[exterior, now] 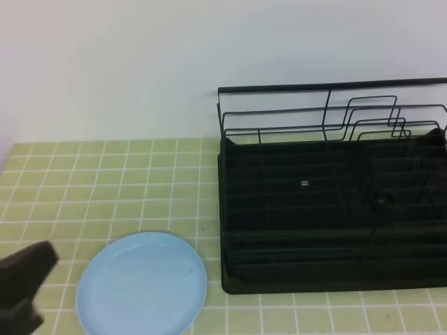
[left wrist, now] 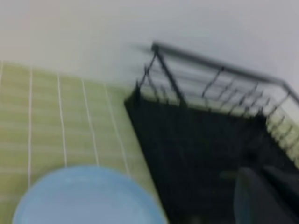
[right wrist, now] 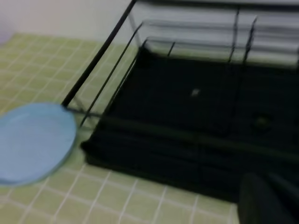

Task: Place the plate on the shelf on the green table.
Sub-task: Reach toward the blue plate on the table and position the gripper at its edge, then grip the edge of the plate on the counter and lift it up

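The light blue plate [exterior: 142,283] lies flat on the green table [exterior: 105,181], just left of the shelf's front left corner. It also shows in the left wrist view [left wrist: 86,198] and the right wrist view [right wrist: 30,140]. The shelf [exterior: 328,209] is a black dish rack with a wire top rail and stands at the right; nothing lies in it. My left gripper [exterior: 24,279] is a dark shape at the bottom left edge, left of the plate and apart from it. Its jaws do not show clearly. Only a dark blurred finger [right wrist: 266,200] of my right gripper shows, in front of the rack.
A plain white wall runs behind the table. Bare tiles lie left of and behind the plate. The rack's wire dividers [exterior: 370,118] stand along its back right.
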